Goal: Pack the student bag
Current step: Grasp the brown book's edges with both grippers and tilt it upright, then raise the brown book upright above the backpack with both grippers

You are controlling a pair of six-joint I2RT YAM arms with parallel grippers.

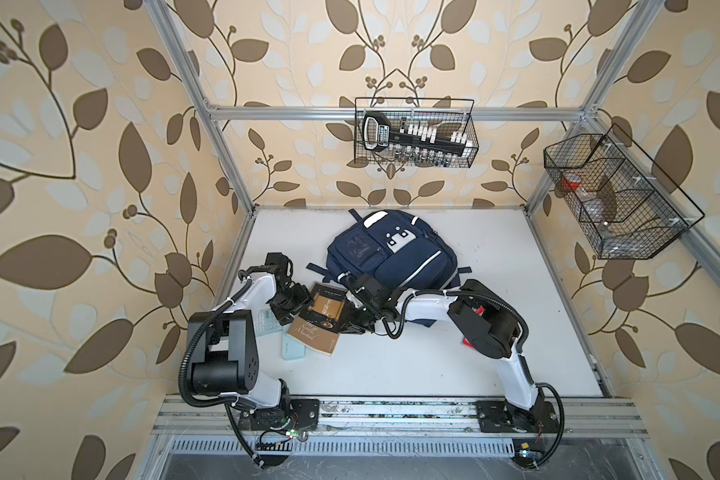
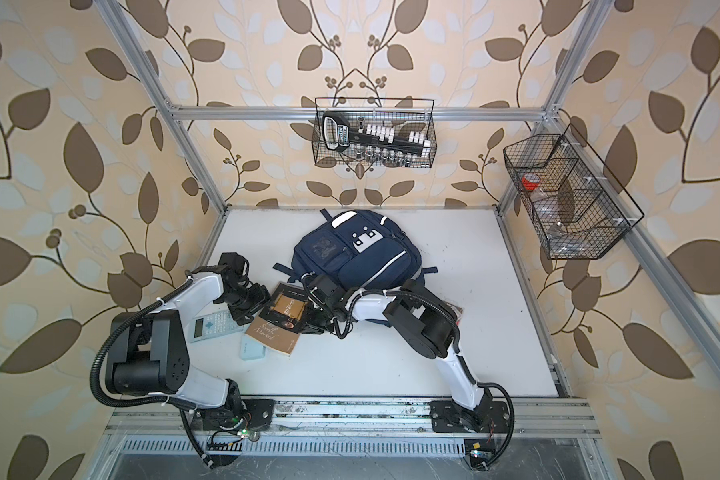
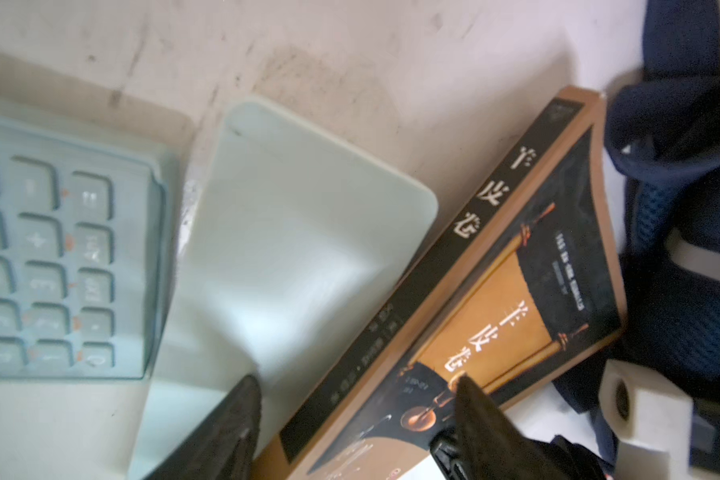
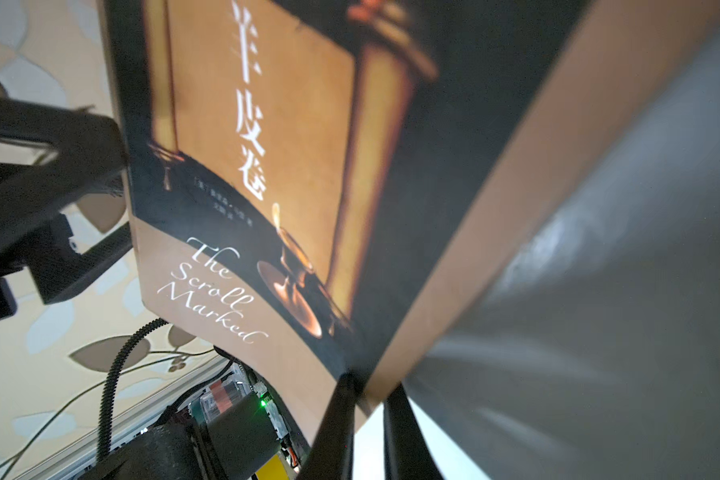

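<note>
Lying flat, student bag point(image 1: 408, 257) sits behind right pincer point(image 4: 371, 384) gripping book point(image 1: 314, 324).

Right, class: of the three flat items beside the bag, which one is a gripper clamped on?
The brown-and-black book: the right gripper pinches its edge, while the calculator and pale green pad lie ungripped.

Overhead stereo pair; wrist cameras close on book point(image 3: 495, 299)
</note>
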